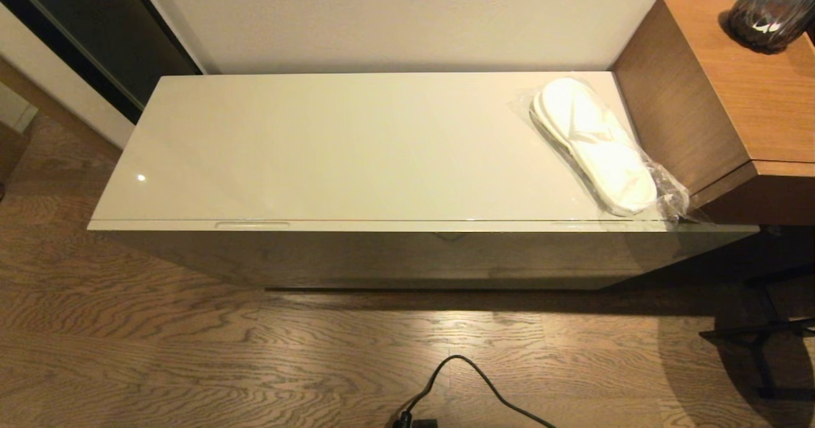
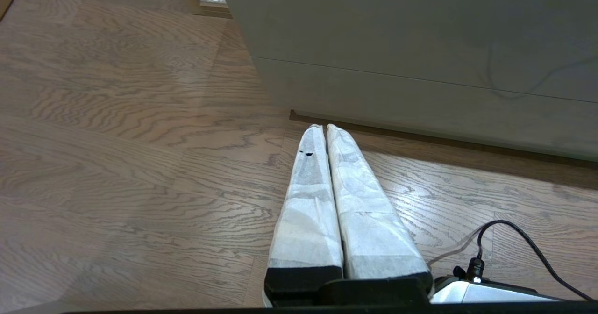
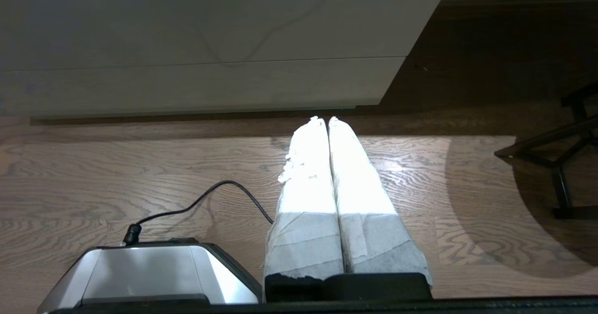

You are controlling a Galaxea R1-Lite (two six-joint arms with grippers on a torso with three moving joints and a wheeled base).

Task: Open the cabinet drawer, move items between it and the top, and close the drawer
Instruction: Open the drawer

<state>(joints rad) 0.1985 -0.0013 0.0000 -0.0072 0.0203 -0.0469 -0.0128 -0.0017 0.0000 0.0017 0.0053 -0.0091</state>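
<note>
The cabinet drawer (image 1: 407,225) is closed, its thin front edge running under the glossy cream top (image 1: 331,148), with a handle slot (image 1: 251,225) towards the left. The white slippers in clear plastic (image 1: 595,142) lie on the top at its right end. The black tape roll is out of view. Neither arm shows in the head view. My left gripper (image 2: 321,127) is shut and empty, hanging low over the floor before the cabinet front (image 2: 420,47). My right gripper (image 3: 323,118) is shut and empty too, low before the cabinet's right end (image 3: 210,33).
A taller brown wooden unit (image 1: 719,90) with a dark vase (image 1: 773,7) stands against the cabinet's right end. A black cable (image 1: 471,377) lies on the wooden floor in front. Dark metal legs (image 1: 764,339) stand at the right.
</note>
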